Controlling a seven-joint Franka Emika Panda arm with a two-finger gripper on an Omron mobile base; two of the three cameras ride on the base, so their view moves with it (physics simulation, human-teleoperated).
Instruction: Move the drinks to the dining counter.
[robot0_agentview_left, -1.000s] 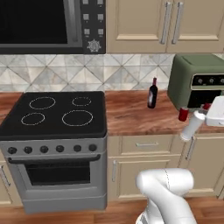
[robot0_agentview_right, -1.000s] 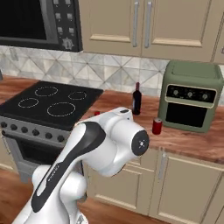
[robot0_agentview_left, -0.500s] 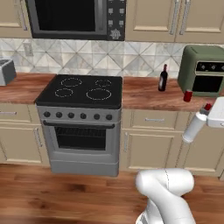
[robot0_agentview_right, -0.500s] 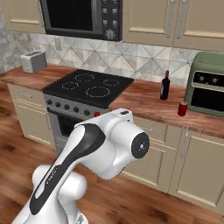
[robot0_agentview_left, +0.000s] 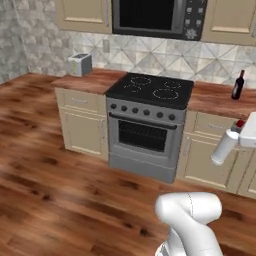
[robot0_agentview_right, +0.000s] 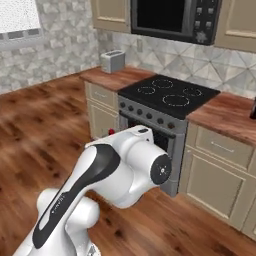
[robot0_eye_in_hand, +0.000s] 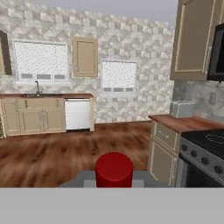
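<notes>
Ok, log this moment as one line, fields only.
gripper: shut on red can | red can: near hand camera | wine bottle: upright on counter, right of stove | toaster: left of stove

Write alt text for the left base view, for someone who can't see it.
The gripper holds a red can at the right edge, to the right of a black-topped stove. A dark wine bottle stands on the wood counter behind it.

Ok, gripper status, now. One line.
Gripper: shut on the red can, carried clear of the counter.
</notes>
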